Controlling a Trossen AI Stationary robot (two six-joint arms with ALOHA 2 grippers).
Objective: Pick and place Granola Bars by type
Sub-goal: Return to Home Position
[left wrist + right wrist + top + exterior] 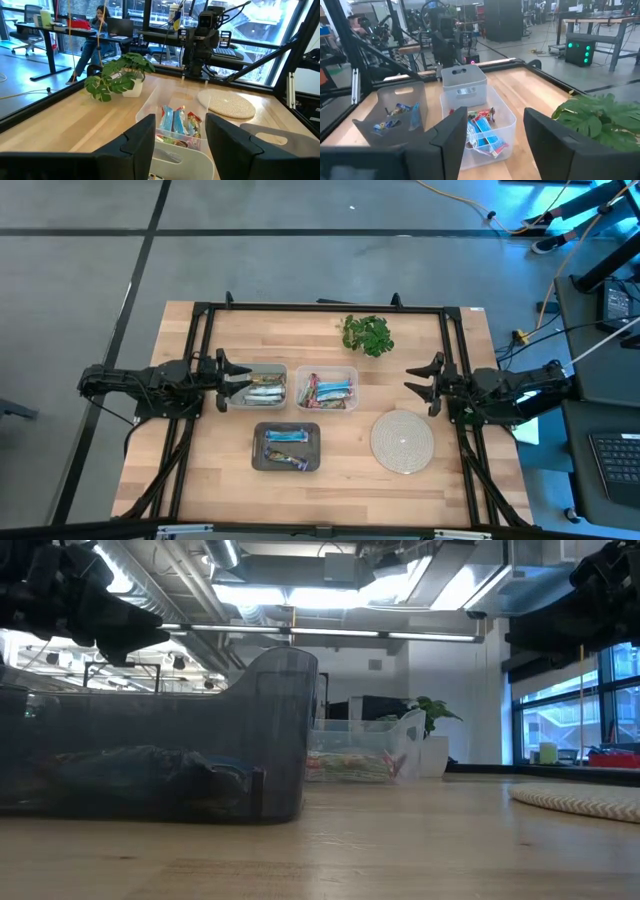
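Observation:
Granola bars lie in three bins at mid-table. Silver-yellow bars (264,391) fill a white bin (266,370). Green-and-red and blue bars (328,390) (482,131) sit in a clear bin (325,370). Blue bars (287,444) lie in a dark grey bin (287,465). My left gripper (240,383) (180,145) hangs level over the white bin's left end, open, with nothing between its fingers. My right gripper (415,383) (495,145) hangs level to the right of the clear bin, open and holding nothing.
A green leafy plant (367,334) stands at the table's far side. A round pale woven mat (402,441) lies near the right front. A black frame (320,308) runs around the work area. Bare wood shows at the near left and along the front.

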